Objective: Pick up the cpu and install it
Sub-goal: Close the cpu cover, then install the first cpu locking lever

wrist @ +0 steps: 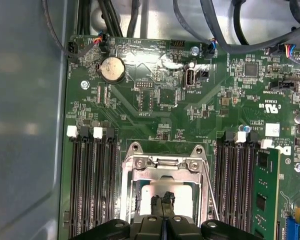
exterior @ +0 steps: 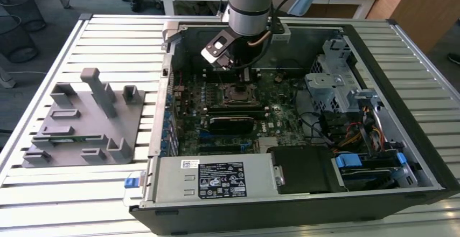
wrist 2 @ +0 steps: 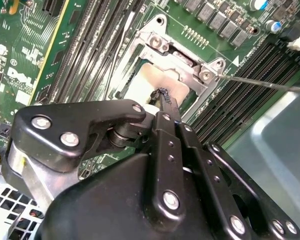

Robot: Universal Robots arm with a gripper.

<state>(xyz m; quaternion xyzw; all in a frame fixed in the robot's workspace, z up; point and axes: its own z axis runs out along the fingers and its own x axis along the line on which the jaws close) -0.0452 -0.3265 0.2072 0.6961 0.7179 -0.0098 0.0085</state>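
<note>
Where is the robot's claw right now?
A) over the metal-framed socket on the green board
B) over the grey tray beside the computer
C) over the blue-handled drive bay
A: in the first wrist view the gripper hangs right above the metal-framed socket.

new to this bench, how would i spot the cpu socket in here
Inside the open pc case, find the green board. The socket lies below the claw, between two banks of black memory slots. It alone is a square with a shiny metal frame and pale centre.
</note>
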